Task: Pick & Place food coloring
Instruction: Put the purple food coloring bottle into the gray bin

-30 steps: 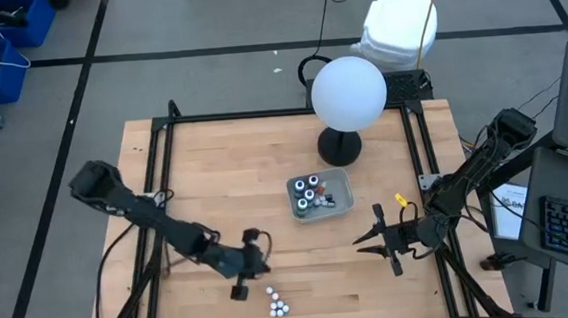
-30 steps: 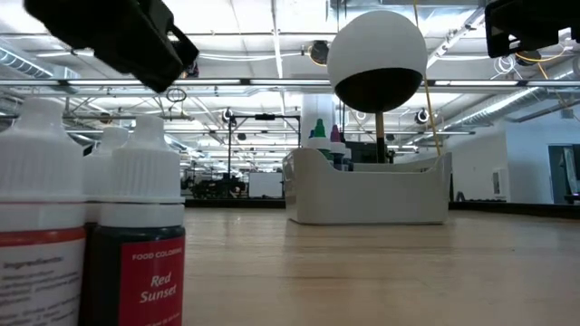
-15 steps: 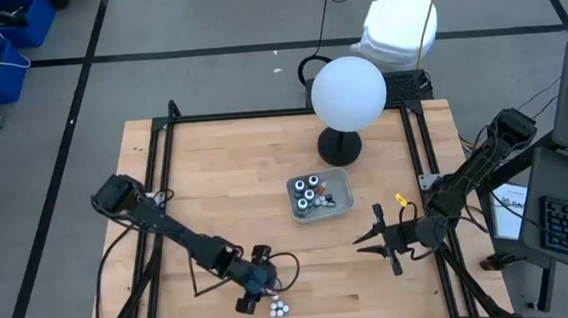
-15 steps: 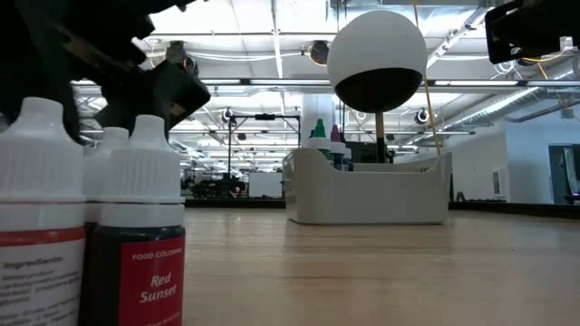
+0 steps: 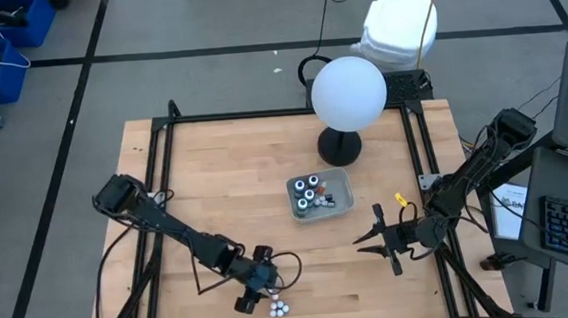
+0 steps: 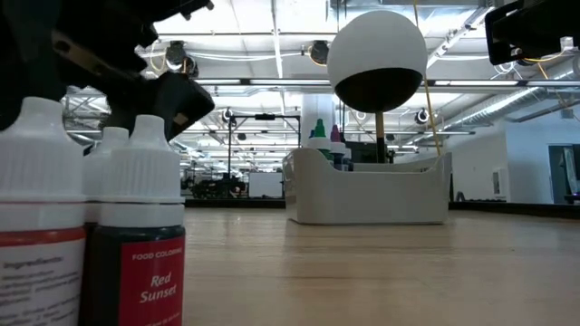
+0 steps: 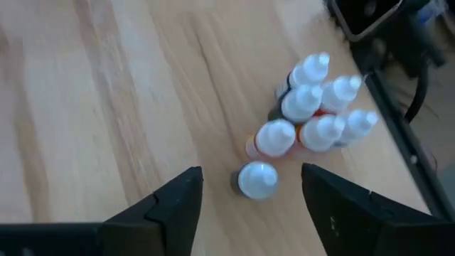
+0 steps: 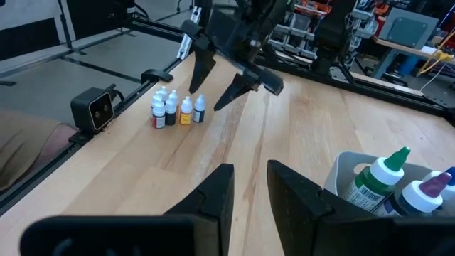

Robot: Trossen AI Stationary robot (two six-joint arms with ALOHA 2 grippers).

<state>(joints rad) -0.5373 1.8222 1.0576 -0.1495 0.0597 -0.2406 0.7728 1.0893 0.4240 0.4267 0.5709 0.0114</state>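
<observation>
Six capped food coloring bottles clustered just beyond left gripper, fingers spread

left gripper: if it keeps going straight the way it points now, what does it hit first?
Likely the nearest white-capped food coloring bottle, standing between the open fingers of the left gripper, just ahead of the bottle cluster. Depth is unclear.

Light is bright and even, coming from ceiling strip lights that glare white in the low view. On the table shadows are soft and faint. Just ahead of the left pincer the bottles look blurred, their white caps washed out. The pincer's fingers are dark and out of focus.
</observation>
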